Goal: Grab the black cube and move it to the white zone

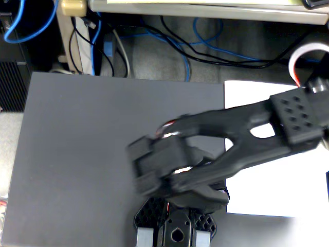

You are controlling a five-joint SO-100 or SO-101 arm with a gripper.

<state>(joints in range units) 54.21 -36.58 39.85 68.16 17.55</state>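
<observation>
The white zone (280, 188) is a white sheet of paper at the right of the fixed view, partly lying over the dark grey mat (87, 154). My black arm (241, 136) reaches from its base (175, 231) at the bottom middle out to the right above the sheet. Its wrist block with holes (297, 119) hangs over the sheet's upper right part. My gripper (320, 86) is mostly cut off by the right edge, and its fingers do not show. The black cube is not visible; it is hidden or out of view.
Blue and black cables (205, 49) lie on the floor beyond the mat's far edge. A white and red cable loop (303, 54) arches above the wrist. A desk edge (205, 10) runs along the top. A black box (13, 85) stands at the left.
</observation>
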